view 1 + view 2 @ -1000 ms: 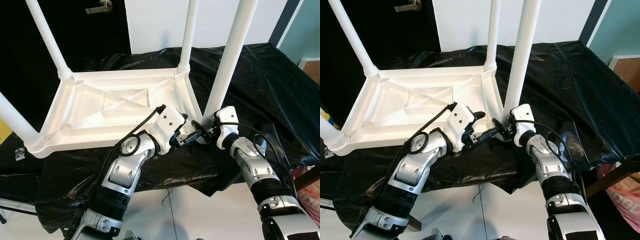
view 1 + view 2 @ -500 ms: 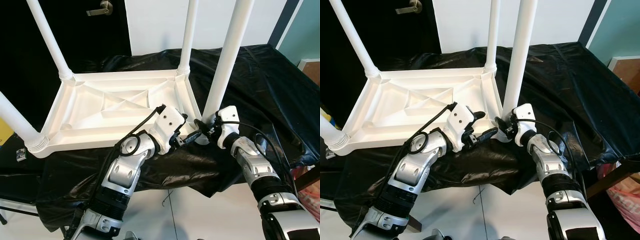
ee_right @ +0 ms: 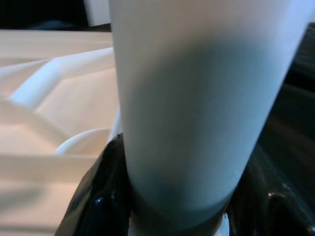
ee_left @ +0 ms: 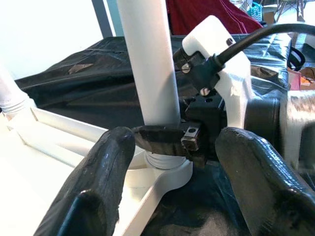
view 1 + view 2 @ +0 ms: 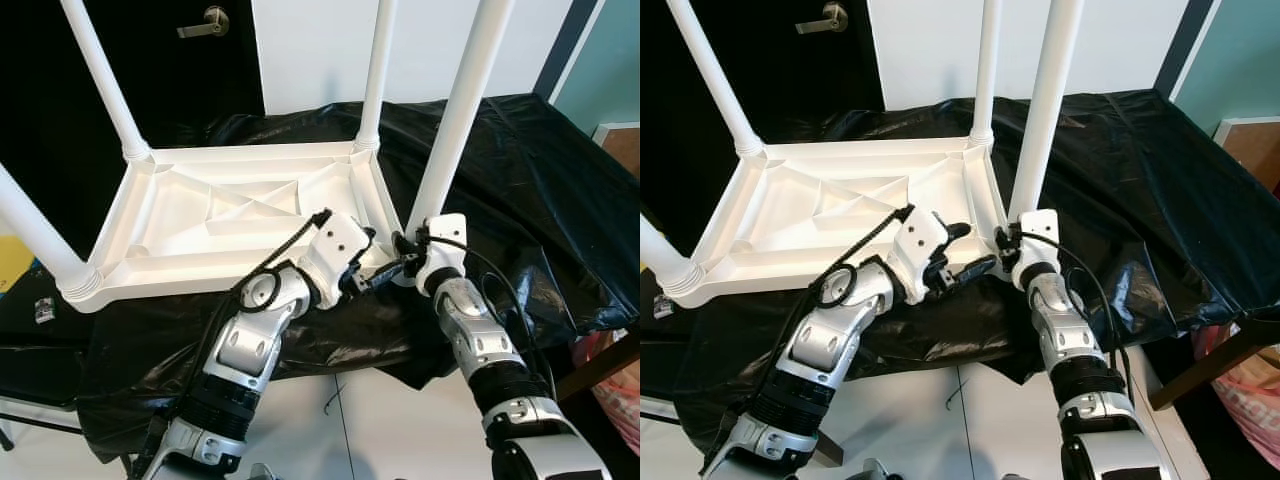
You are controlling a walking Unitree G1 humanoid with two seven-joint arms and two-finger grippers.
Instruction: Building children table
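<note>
- The robot's two silver arms reach up from the near edge of the picture; the left gripper (image 5: 385, 275) sits just beside the near right corner of the table; its two black fingers (image 4: 101, 167) are spread apart and hold nothing, with the leg showing between them in the left wrist view.
- The right gripper (image 5: 1005, 243) is at the very bottom of the tall white round plastic leg (image 5: 455, 115); its black fingers (image 3: 96, 196) are closed around the leg just above the corner socket, so it is gripping the leg.
- The white plastic children's table top (image 5: 230, 215) lies upside down, ribs showing, on a crinkly black plastic sheet (image 5: 520, 180) over a work table; its long side runs left to right.
- The gripped leg stands in the near right corner and points almost straight up, leaning a little to the right; its long line goes up and down.
- Three more white legs stand at the other corners: one at the near left (image 5: 35, 235), one at the far left (image 5: 100, 75), one at the far right (image 5: 377, 65); they point up and lean outward a bit.
- I think the leg is light, stiff and smooth, so it could slip or turn in the fingers; low down near the socket looks like the best place to hold it, because a grip up high could tip it.
- I think the table top is light too and may slide on the shiny sheet if pushed sideways; so a straight push down seems safest.
- Farthest back are a black door with a metal handle (image 5: 205, 20) and a white wall (image 5: 320, 50).
</note>
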